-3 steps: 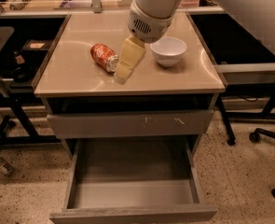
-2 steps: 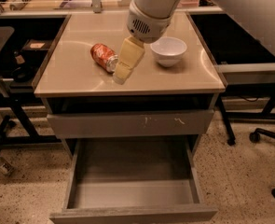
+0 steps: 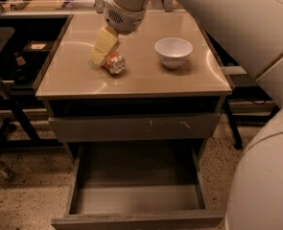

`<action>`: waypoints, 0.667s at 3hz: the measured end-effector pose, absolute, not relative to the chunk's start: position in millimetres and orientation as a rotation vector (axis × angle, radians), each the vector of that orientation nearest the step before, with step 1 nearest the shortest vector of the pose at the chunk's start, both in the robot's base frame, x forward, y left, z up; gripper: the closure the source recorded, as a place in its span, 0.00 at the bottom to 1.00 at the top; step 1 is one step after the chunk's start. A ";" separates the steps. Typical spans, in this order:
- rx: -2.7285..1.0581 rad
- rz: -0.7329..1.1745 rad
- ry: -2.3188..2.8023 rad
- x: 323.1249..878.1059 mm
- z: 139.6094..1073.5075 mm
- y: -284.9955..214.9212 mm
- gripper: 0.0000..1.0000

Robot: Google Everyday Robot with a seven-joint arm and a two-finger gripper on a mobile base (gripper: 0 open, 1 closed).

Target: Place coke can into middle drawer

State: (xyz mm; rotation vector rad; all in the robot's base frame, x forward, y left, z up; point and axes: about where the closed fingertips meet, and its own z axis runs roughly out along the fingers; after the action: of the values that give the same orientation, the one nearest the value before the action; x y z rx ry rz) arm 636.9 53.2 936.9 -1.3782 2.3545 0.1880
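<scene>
The coke can lies on its side on the tan cabinet top, left of centre, with a silver end facing me. My gripper hangs from the white arm and reaches down onto the can's left, far side, covering part of it. The middle drawer is pulled out low at the front of the cabinet, with a bare grey floor and nothing in it.
A white bowl stands on the cabinet top to the right of the can. A shut grey drawer front with white scratches sits above the open drawer. The arm's white body fills the right side. Dark desks and chair legs stand at the left.
My gripper has moved left, from the can's right side to over its left, far side. The can still lies where it was.
</scene>
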 end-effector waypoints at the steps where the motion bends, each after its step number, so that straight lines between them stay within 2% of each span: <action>1: -1.377 0.191 2.352 638.3 937.4 54.5 0.00; 2: -1.367 0.229 2.359 644.7 930.6 59.3 0.00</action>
State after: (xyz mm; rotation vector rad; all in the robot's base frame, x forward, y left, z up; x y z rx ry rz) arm 644.7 59.3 930.6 -1.3670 2.3590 0.2294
